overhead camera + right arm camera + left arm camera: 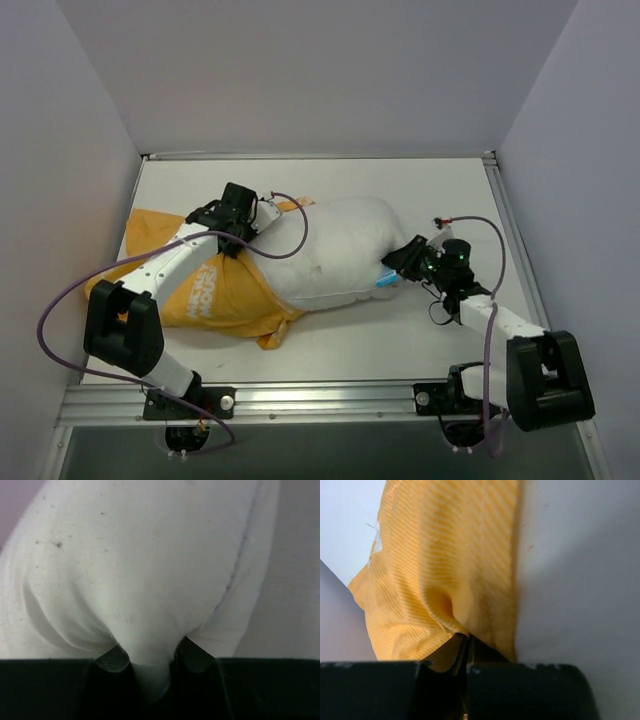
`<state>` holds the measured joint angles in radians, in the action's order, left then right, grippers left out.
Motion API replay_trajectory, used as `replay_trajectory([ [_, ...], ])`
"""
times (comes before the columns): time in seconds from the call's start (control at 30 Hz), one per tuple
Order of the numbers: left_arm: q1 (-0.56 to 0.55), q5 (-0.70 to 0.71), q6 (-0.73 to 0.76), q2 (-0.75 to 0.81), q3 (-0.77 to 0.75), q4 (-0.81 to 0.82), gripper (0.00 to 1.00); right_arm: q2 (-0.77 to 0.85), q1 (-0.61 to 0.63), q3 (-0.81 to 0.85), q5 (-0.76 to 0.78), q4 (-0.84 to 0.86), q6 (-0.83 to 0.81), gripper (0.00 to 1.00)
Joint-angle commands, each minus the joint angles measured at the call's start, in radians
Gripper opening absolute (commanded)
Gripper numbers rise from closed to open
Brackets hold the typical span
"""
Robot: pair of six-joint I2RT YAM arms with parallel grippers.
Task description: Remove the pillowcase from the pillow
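Pillowcase (pixel 245 300): the orange-yellow cover is bunched over the pillow's left end. It spreads out past that end, and white lettering shows on its upper side.
Left fingers (pixel 520 690): closed tight on a fold of the pillowcase at the pillow's upper left. The wrist view shows orange cloth drawn into a pucker where the tips meet. Holding only the cover there lets a leftward pull drag cloth and no stuffing.
Pillow (pixel 340 245): plump and white, lying across the middle of the surface (pixel 400 340). Its right part is bare and its left end is still sleeved, so I judge the job well past halfway.
Tag (pixel 387 281): a small blue tag at the pillow's lower right corner, just beside the right arm's tool.
Right fingers (pixel 112 661): clamped on a pinch of white pillow fabric at the pillow's right end, with the cloth bulging above them. This grip likely serves to pull the pillow to the right, away from the cover.
Next step, as judged: let go of the cover on the left and pull the pillow to the right.
Risk: the right pinch holds little cloth and may slip.
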<state>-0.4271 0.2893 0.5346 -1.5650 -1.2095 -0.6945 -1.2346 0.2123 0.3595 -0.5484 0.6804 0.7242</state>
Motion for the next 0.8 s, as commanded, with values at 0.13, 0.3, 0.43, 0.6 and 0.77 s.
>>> replay_trajectory([
  [0.13, 0.194, -0.161, 0.010, 0.045, 0.001, -0.057, 0.02, 0.271, -0.581, 0.041, -0.122, -0.136, 0.081, 0.00],
  [0.3, 0.330, -0.130, 0.103, 0.059, -0.022, -0.028, 0.06, 0.316, -0.677, 0.007, -0.197, -0.104, 0.138, 0.00],
  [0.43, 0.353, -0.237, 0.097, 0.060, -0.157, -0.100, 0.86, 0.328, -0.651, 0.056, -0.174, -0.221, 0.058, 0.00],
  [0.6, 0.367, -0.547, 0.054, 0.112, -0.370, -0.414, 0.94, 0.365, -0.634, 0.110, -0.144, -0.315, 0.014, 0.00],
  [0.77, 0.503, -0.551, 0.109, 0.262, -0.380, -0.590, 0.94, 0.365, -0.596, 0.139, -0.099, -0.370, -0.012, 0.00],
])
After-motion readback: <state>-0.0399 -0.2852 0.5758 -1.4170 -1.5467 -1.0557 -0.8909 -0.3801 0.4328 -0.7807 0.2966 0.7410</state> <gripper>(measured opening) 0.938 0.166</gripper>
